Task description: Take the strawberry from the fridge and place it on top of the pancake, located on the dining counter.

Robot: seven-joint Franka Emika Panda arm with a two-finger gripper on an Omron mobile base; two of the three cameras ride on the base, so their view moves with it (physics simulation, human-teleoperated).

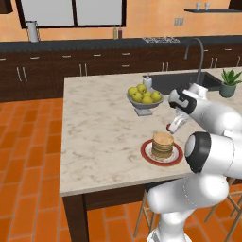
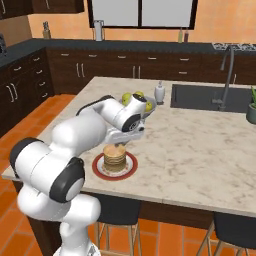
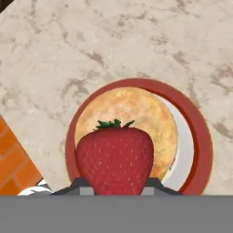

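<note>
Over pancake (image 3: 132,123), pincer-held strawberry (image 3: 114,159).

My arm (image 1: 208,156) is glossy white — fat rounded links, each joined by a dark black band. My hand's body (image 2: 131,119) is white with a black ring, and my two small finger tips (image 3: 78,185) are dark grey

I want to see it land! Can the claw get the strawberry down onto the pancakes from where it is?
Probably yes. The claw holds the strawberry right over the pancakes on their plate, and nothing sits between them.
</note>
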